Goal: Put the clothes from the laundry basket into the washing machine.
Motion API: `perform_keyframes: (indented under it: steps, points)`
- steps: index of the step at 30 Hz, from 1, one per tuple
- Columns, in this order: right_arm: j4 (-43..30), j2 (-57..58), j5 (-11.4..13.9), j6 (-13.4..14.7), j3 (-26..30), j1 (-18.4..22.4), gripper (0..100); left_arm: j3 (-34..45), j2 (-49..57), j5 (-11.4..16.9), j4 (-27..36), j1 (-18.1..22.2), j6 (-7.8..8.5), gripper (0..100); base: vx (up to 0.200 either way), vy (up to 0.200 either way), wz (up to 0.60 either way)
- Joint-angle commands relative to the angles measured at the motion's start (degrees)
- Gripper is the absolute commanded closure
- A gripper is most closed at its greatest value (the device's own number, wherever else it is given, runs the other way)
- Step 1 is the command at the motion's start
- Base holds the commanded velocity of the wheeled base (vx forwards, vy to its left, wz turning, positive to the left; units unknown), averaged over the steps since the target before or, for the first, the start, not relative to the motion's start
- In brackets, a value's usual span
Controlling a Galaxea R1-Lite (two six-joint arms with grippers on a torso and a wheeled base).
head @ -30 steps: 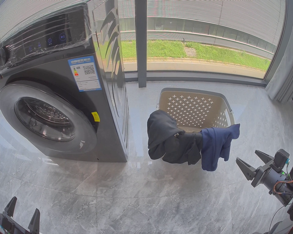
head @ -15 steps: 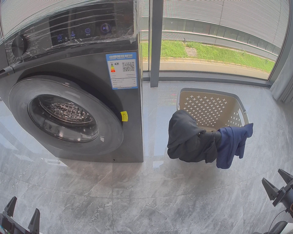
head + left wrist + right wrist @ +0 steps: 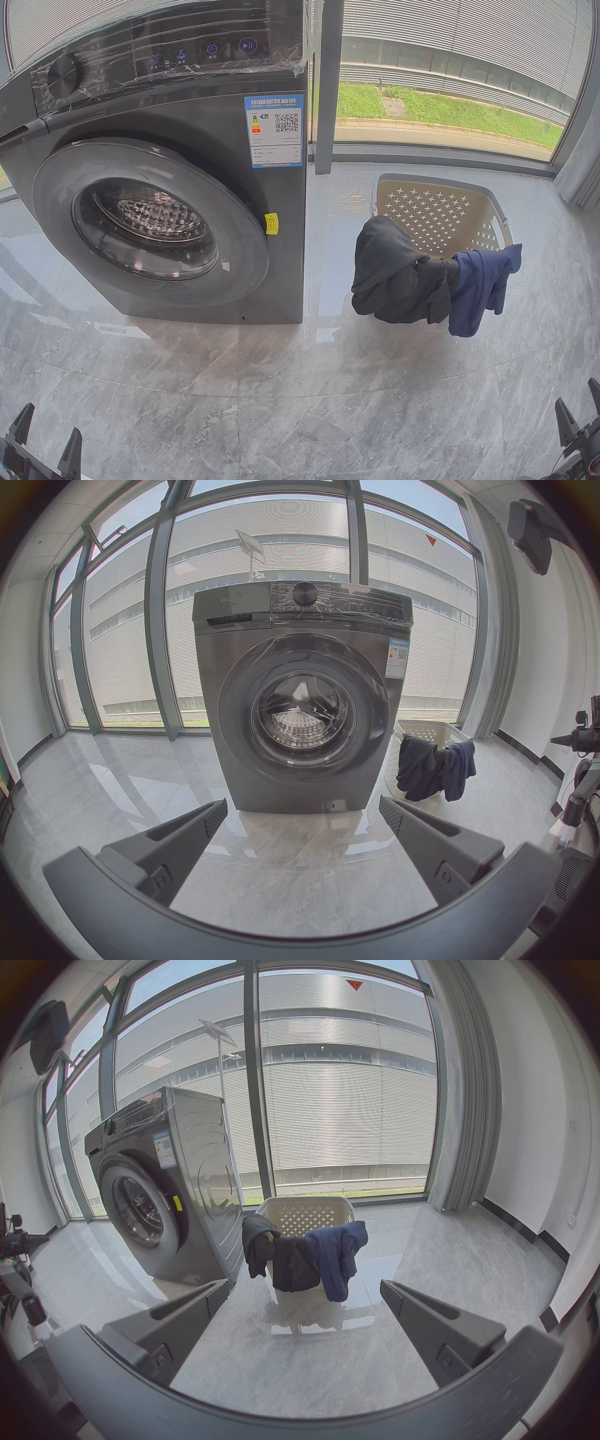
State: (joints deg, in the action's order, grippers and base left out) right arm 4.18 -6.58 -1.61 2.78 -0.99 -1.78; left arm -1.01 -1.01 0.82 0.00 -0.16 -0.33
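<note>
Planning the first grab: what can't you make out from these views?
Head view: floor of the laundry basket, hidden behind the dark garment and blue garment draped over its near rim.
Head and left wrist views: any handle on the washing machine door, lost against the dark rim.
Head view: the right gripper, cut off at the lower edge.

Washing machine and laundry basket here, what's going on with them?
The robot faces the washing machine, whose door is shut, with the laundry basket beside it. A dark garment and a blue garment hang over the basket's front rim. The left claw and right claw are open and empty, low and apart from the clothes; nothing is picked up yet.
</note>
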Motion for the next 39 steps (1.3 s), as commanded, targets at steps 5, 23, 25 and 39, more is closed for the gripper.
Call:
perform_keyframes:
  steps: [5, 23, 25, 39]
  points:
    - [-3.8, 6.6, 2.1, -1.9, 0.8, 2.0, 0, 1.0, 0.9, 0.1, 0.0, 0.0, -0.20, 0, 0.000, 0.200, 0.00]
    - [-4.4, 6.6, 1.0, -2.0, 1.0, 1.9, 0, 1.0, 0.9, 0.1, 0.0, 0.0, -0.29, 0, 0.000, 0.200, 0.00]
    - [-4.4, 6.6, 1.0, -1.9, 1.0, 1.9, 0, 1.0, 0.9, 0.1, 0.0, 0.0, -0.29, 0, 0.000, 0.200, 0.00]
    - [-4.4, 6.6, 1.1, -2.2, 1.0, 2.0, 0, 1.0, 0.9, 0.0, 0.0, 0.0, -0.11, 0, 0.000, 0.157, 0.00]
